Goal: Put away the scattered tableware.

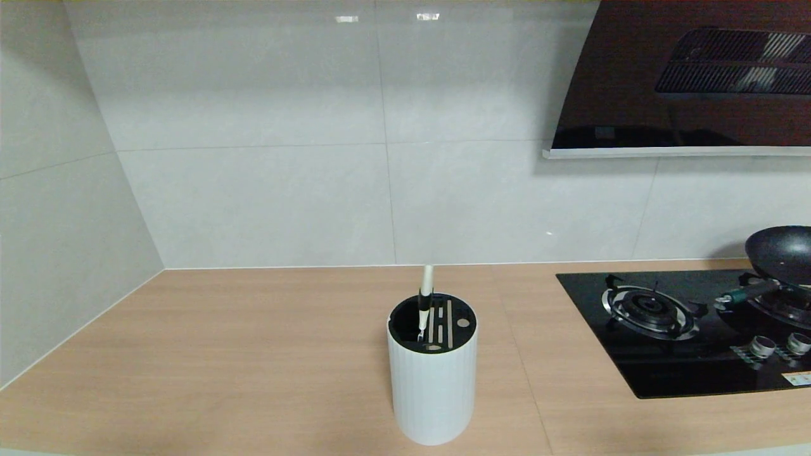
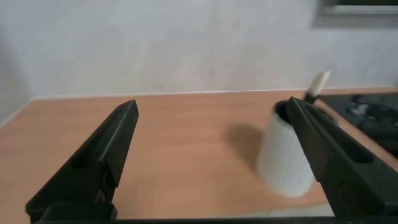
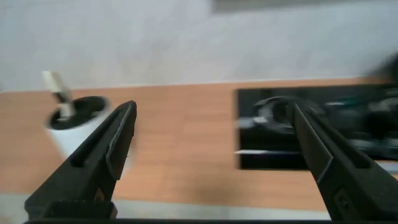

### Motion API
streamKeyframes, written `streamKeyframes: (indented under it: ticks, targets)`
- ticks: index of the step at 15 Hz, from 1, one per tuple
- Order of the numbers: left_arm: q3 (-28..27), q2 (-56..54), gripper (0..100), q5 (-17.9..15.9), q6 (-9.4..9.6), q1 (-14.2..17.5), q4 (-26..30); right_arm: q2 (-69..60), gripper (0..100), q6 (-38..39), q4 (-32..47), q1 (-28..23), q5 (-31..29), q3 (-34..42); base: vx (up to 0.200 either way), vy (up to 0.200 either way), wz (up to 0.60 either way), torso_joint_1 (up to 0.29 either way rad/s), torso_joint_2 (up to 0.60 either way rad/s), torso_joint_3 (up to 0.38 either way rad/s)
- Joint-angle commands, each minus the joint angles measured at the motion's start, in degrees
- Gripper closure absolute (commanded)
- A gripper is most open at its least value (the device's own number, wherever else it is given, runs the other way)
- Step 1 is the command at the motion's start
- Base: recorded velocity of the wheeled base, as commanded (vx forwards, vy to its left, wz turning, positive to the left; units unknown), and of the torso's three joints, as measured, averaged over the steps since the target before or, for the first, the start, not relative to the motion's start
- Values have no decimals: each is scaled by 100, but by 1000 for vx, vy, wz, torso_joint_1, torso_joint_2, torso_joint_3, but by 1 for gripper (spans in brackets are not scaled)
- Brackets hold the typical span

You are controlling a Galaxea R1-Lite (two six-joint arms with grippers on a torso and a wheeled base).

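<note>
A white ribbed utensil holder (image 1: 433,373) with a black slotted top stands upright on the wooden counter (image 1: 253,354), near its front edge. One utensil with a cream and black handle (image 1: 425,297) sticks up out of it. My left gripper (image 2: 211,124) is open and held back from the counter, with the holder (image 2: 284,152) beyond its fingers and the handle (image 2: 318,83) poking up. My right gripper (image 3: 211,124) is also open, with the holder (image 3: 78,127) off to one side and nothing between its fingers.
A black gas hob (image 1: 690,323) lies on the counter's right part, with a dark wok (image 1: 779,253) on its far burner. A dark range hood (image 1: 684,76) hangs above it. White tiled walls close the back and left sides.
</note>
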Motion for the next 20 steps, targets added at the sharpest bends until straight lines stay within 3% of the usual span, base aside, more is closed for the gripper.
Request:
streamKeyframes:
  ticks: [1,3,4,5,6,8,10,11,12,14,16,17,19,20]
  targets:
    - [68,-1246,0,60,-37,721,437,-1458,0,-354,608,-517,-88,217,0,0,0,0,0,0]
    - [112,-1246,0,377,-222,905,429,-1713,0,-336,608,-930,-132,340,0,0,0,0,0,0]
    - [244,-1316,0,482,-292,1354,429,-2003,0,-424,643,-1036,53,718,0,0,0,0,0,0]
    - [349,-1676,0,333,-222,1617,473,-2003,0,-371,502,-1036,-237,850,0,0,0,0,0,0]
    - [639,-1799,0,95,-2,1670,437,-2003,0,-292,326,-1036,-633,1078,0,0,0,0,0,0]
    - [1175,-1799,0,201,86,1670,288,-2003,0,-310,27,-1036,-615,1702,0,0,0,0,0,0]
    - [1879,-1799,0,-116,420,1670,77,-2003,0,-319,-614,-1036,-44,2405,0,0,0,0,0,0]
    - [2133,-1799,0,-353,473,1670,-143,-2003,0,-310,-553,-1036,167,2405,0,0,0,0,0,0]
    - [2213,-1799,0,-801,525,1670,-187,-2003,0,-336,-517,-1036,317,2405,0,0,0,0,0,0]
    - [2213,-1799,0,-1223,517,1670,-169,-2003,0,-486,-517,-1036,431,2405,0,0,0,0,0,0]
    - [2204,-1799,0,-1768,640,1670,86,-1994,0,-811,-535,-1027,571,2405,0,0,0,0,0,0]
    - [2204,-1799,0,-1768,657,1670,77,-1994,0,-846,-544,-1036,598,2405,0,0,0,0,0,0]
    - [2204,-1799,0,-1768,692,1670,68,-2003,0,-820,-500,-1036,1512,2405,0,0,0,0,0,0]
    - [2204,-1799,0,-1768,675,1670,68,-1968,0,-820,-509,-1045,1521,2396,0,0,0,0,0,0]
